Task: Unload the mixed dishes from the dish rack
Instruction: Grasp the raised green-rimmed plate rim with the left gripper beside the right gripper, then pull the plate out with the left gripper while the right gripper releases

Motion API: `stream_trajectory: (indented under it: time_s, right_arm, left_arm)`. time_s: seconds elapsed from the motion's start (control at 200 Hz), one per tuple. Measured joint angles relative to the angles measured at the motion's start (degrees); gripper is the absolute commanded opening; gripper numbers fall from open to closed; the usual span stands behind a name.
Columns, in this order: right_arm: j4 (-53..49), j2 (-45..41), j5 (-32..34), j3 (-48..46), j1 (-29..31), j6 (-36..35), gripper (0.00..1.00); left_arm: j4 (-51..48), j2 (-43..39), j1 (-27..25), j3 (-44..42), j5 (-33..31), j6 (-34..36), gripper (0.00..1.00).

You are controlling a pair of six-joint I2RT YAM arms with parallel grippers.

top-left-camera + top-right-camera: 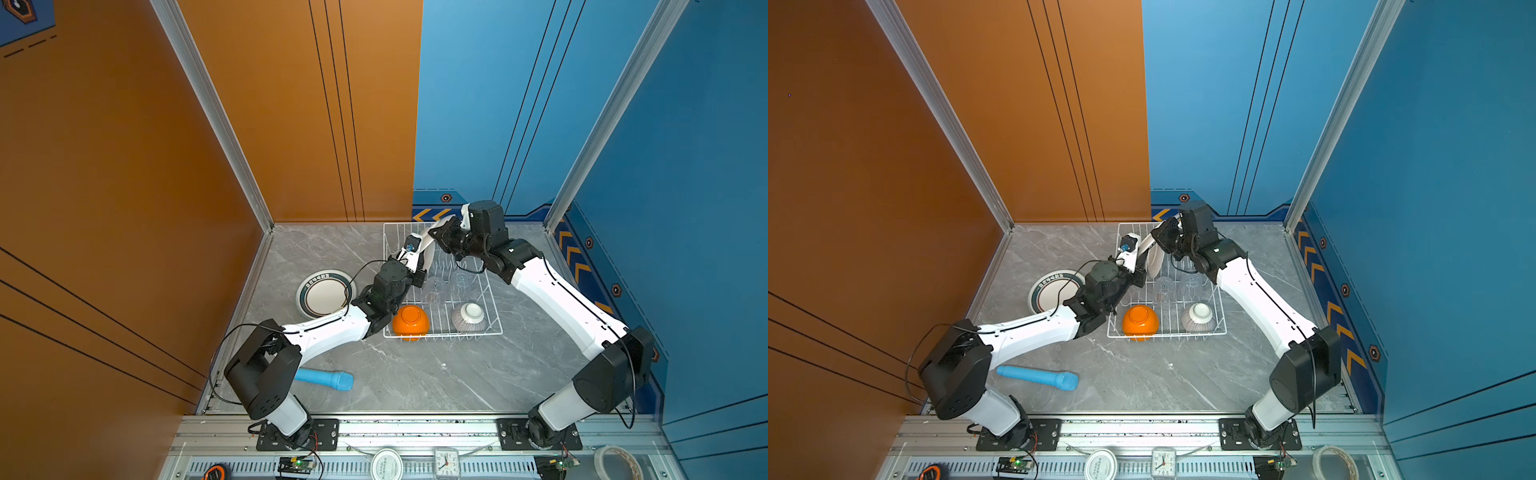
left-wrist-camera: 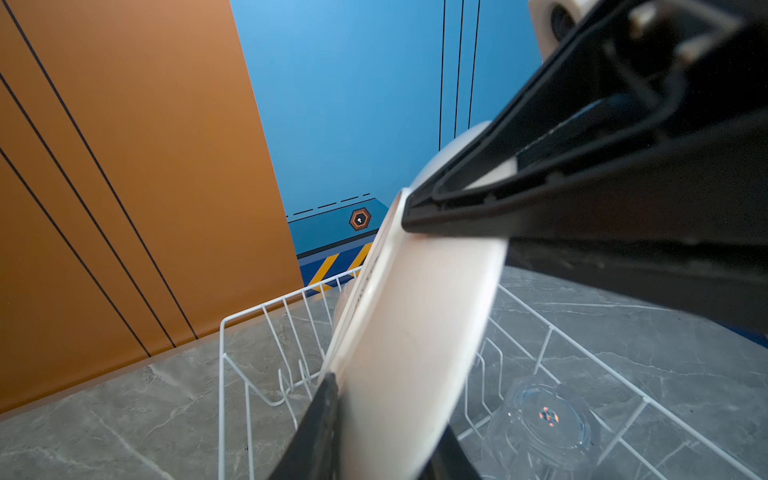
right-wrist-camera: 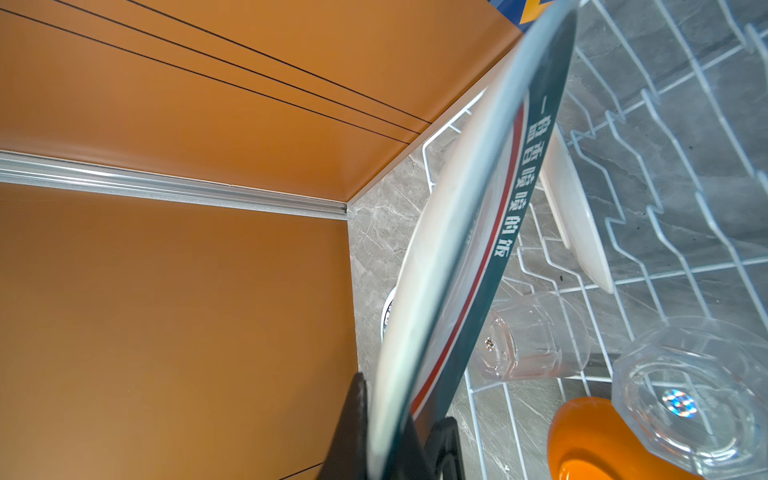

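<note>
Right up against the wrist cam, the right gripper (image 3: 401, 399) is clamped tight on the rim of the teal-banded plate (image 3: 457, 249). It holds the plate on edge and tilted at the back left corner of the dish rack (image 1: 449, 333). The left gripper (image 2: 386, 415) is closing on the opposite rim, one finger on each face. Looks like a handoff to me, since another plate (image 1: 325, 293) lies flat on the counter (image 1: 415, 374) on that side. Can't tell if the bottom edge clears the prongs. The glass tumblers (image 3: 536, 336) sit just beside it. Open room is left, over the rack wall.
</note>
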Motion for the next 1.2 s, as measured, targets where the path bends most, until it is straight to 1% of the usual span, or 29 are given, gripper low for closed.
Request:
stream_trajectory:
  time_s: [0.095,0.23,0.25,0.265,0.285,0.3,0.31,0.325,0.395,0.566,0.846,0.906,1.006,1.096,1.196]
  right_arm:
    - [1.3,0.0,-0.5,-1.0,-0.1,0.8,0.17]
    - [4.8,0.0,-2.9,-2.7,-0.5,2.3,0.37]
    - [6.0,0.0,-3.7,-2.9,-0.5,2.1,0.38]
    - [7.2,0.0,-4.3,-2.9,-0.5,2.4,0.39]
    - [6.9,0.1,-4.1,-2.7,-0.3,2.1,0.40]
    - [6.8,-0.1,-4.1,-3.0,-0.2,2.5,0.40]
    - [6.9,-0.4,-4.2,-3.3,-0.2,2.5,0.41]
    - [7.0,-0.6,-4.7,-3.6,-0.2,2.6,0.42]
    - [7.6,-0.7,-5.0,-4.3,-0.7,3.0,0.45]
    - [9.4,-0.7,-5.4,-6.5,-1.4,3.7,0.46]
    - [10.3,-1.0,-5.4,-7.0,-2.1,3.6,0.47]
    - [10.2,-1.3,-5.4,-7.0,-2.2,3.5,0.51]
    - [10.2,-2.0,-5.3,-7.1,-2.6,3.0,0.60]
    - [10.3,-2.8,-5.3,-7.3,-3.1,2.0,0.65]
    - [10.3,-3.8,-5.3,-7.7,-3.6,1.6,0.67]
  left_arm:
    - [-0.2,0.0,-0.5,0.0,-1.0,1.0,0.00]
    - [0.7,0.0,-0.7,0.0,-2.2,0.4,0.00]
    - [0.5,0.0,-0.7,-0.1,-2.9,1.8,0.00]
    - [0.6,0.0,-0.8,-0.1,-3.2,2.4,0.00]
    - [0.9,0.0,-0.7,-0.1,-2.5,0.2,0.00]
    - [0.9,0.0,-0.7,-0.1,-2.8,1.4,0.00]
    - [0.9,0.0,-0.7,-0.1,-2.7,0.5,0.00]
    - [0.9,0.0,-0.7,-0.2,-3.5,0.8,0.00]
    - [0.9,0.0,-0.8,-0.3,-3.3,0.2,0.00]
    - [0.2,0.0,-1.1,-1.0,-3.2,-0.2,0.00]
    - [0.0,0.0,-1.0,-1.1,-3.4,-0.2,0.00]
    - [0.1,0.0,-0.9,-1.1,-3.5,-0.2,0.00]
    - [0.3,-0.1,-0.5,-1.1,-3.7,-0.3,0.00]
    - [0.4,-0.2,-0.2,-1.1,-3.8,-0.6,0.00]
    - [0.4,-0.3,0.1,-1.1,-3.9,-0.8,0.00]
